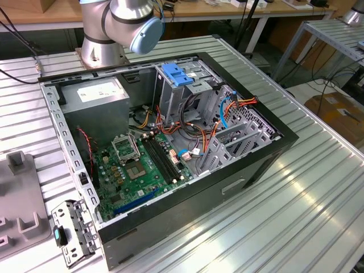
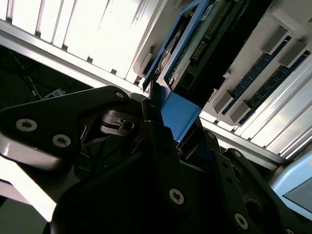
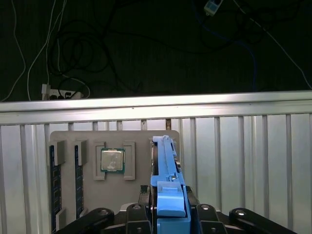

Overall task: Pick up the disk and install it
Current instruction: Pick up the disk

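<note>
Between the jaws of the gripper (image 3: 170, 213), which are closed snugly on its blue carrier, the disk (image 3: 165, 161) stands on edge over a slot of the grey holder tray (image 3: 139, 139). Whether it is clear of the slot I cannot tell. A straight, untilted lift seems wise, sparing the processor chip (image 3: 112, 160) nearby. Farther off, in the exterior view, the open computer case (image 1: 253, 168) lies at five o'clock of the arm base (image 1: 99, 48).
</note>
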You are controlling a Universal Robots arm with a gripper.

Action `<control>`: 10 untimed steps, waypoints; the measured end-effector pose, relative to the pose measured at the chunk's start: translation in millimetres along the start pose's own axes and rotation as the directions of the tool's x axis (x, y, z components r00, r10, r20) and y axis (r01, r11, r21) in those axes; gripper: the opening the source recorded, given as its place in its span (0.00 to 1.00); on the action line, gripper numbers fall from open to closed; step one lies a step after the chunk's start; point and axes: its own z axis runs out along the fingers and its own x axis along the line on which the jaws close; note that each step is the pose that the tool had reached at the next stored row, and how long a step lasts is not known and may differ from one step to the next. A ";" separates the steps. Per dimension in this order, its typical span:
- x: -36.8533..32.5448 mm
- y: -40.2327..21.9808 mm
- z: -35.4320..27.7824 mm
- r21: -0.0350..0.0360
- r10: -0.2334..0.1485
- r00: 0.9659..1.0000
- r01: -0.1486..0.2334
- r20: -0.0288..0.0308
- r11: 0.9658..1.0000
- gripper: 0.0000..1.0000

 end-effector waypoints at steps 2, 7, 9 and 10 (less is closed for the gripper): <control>0.0 0.0 -1.6 0.000 0.000 1.000 0.000 0.000 1.000 0.37; 0.1 -0.6 -7.4 0.003 0.000 1.000 0.000 0.000 1.000 0.37; 0.2 -0.6 -8.5 0.006 0.000 1.000 0.000 0.000 1.000 0.37; 0.1 -0.6 -8.7 0.008 0.000 1.000 0.000 0.001 1.000 0.37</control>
